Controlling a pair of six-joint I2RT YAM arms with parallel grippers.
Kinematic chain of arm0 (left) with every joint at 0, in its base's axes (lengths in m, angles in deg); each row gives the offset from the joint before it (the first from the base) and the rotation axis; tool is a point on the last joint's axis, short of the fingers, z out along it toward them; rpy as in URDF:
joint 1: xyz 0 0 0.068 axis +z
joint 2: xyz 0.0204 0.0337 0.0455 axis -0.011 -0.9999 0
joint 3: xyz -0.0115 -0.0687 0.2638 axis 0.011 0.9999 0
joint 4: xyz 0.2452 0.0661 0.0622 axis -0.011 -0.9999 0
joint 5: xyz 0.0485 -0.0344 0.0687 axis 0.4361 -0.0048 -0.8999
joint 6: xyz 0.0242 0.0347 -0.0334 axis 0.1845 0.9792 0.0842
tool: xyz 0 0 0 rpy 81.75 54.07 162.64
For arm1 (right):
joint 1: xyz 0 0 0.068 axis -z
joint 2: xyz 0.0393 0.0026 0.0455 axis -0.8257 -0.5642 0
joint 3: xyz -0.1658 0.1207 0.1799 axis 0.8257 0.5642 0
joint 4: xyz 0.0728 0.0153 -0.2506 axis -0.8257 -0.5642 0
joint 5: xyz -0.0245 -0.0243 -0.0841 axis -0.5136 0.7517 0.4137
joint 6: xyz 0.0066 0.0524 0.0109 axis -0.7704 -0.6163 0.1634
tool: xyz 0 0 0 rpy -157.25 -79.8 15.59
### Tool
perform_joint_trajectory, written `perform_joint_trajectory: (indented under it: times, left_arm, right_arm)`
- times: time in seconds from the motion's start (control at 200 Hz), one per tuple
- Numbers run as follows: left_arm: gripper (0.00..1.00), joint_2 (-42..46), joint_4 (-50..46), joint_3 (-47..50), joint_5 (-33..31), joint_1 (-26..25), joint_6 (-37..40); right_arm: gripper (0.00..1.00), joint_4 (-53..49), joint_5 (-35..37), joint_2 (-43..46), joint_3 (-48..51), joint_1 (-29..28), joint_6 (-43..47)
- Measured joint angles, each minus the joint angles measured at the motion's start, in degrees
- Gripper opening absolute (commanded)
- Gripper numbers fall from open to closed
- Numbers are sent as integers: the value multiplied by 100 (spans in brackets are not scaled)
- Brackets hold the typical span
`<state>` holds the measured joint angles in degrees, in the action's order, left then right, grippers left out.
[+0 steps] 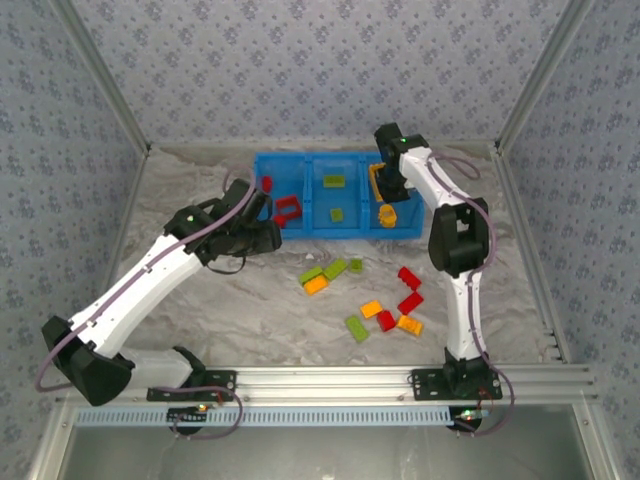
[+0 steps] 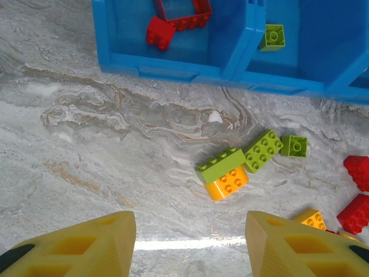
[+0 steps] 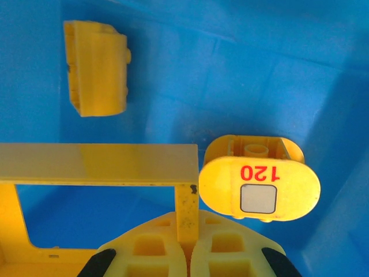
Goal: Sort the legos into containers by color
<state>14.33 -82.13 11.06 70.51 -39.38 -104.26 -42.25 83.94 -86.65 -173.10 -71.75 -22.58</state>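
The blue bin (image 1: 300, 232) stands at the back of the table. Its left compartment holds a red frame (image 2: 183, 14) and a red brick (image 2: 159, 32); the middle one has a green brick (image 2: 272, 36). Over the right compartment my right gripper (image 3: 188, 242) is shut on one bar of a yellow open frame (image 3: 98, 164), beside a rounded yellow piece marked 120 (image 3: 259, 184) and a yellow brick (image 3: 98, 68). My left gripper (image 2: 190, 242) is open and holds nothing, above the table before the bin, near a green brick stacked on an orange one (image 2: 225, 173).
Loose bricks lie in front of the bin: two green ones (image 2: 263, 150) (image 2: 294, 145), red ones (image 1: 409, 277) (image 1: 410, 302), orange ones (image 1: 371, 309) (image 1: 409, 324) and another green one (image 1: 356, 328). Patterned walls close in the table on three sides.
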Motion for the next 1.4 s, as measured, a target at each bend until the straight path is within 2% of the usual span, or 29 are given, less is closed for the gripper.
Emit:
perform_joint_trajectory:
  times: [0.2, 0.29, 0.36, 0.45, 0.525, 0.735, 0.834, 0.969, 1.194, 1.289, 1.399]
  left_arm:
    - [52, -70, 131, 20, 68, -33, 7]
    - [54, -42, 452, 295, 229, -116, 4]
    - [56, -44, 695, 726, 439, -175, -7]
    - [59, -208, 890, 1198, 634, -275, -17]
    - [60, -568, 1023, 1353, 713, -404, 66]
    - [63, -1659, 1458, 1294, 750, -544, 767]
    - [63, -2124, 1537, 1137, 723, -555, 1150]
    - [61, -2618, 1633, 857, 634, -577, 1580]
    - [50, -3139, 1725, 466, 588, -577, 1902]
    - [44, -3239, 1788, 365, 623, -581, 1952]
    - [42, -3305, 1805, 271, 623, -581, 1989]
  right_arm:
    - [0, 74, -81, -208, -39, 28, -168]
    - [14, 90, -127, -247, -96, 83, -170]
    - [28, 94, -138, -254, -96, 103, -142]
    - [39, 103, -175, -251, -96, 111, -81]
    - [43, 111, -177, -240, -96, 107, -26]
    - [45, 125, -212, 31, -79, -4, 177]
    - [46, 131, -109, 577, 125, -129, 291]
    - [46, 236, 120, 1814, 798, -315, 623]
    - [47, 872, 398, 4153, 2997, -717, 1482]
    - [46, 879, 396, 4837, 3915, -824, 1606]
    - [46, 772, 409, 5379, 4653, -885, 1657]
